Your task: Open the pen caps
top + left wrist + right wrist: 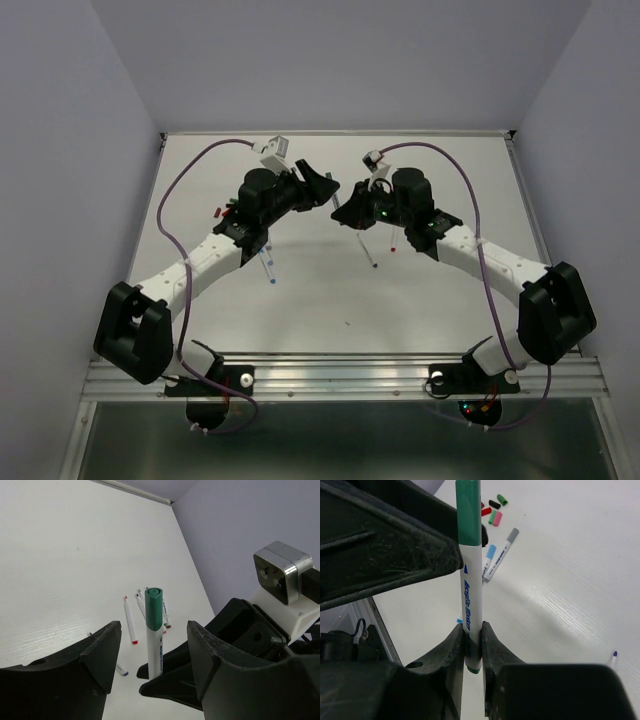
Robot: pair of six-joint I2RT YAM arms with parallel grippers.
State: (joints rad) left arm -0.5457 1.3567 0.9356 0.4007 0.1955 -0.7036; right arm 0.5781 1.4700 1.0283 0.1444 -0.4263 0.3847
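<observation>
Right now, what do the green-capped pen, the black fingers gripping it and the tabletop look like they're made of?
The green-capped white pen looks like smooth plastic: blue print on the barrel, soft sheen on the cap. The black fingers closed on it seem matte moulded plastic, dull and lightly textured. The white tabletop could be laminate or painted board: faint straight grain lines, low gloss.

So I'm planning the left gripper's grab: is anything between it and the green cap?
Nothing visible. The green cap stands bare in the gap between the left gripper's open fingers, the pen clamped below by the right gripper.
</observation>
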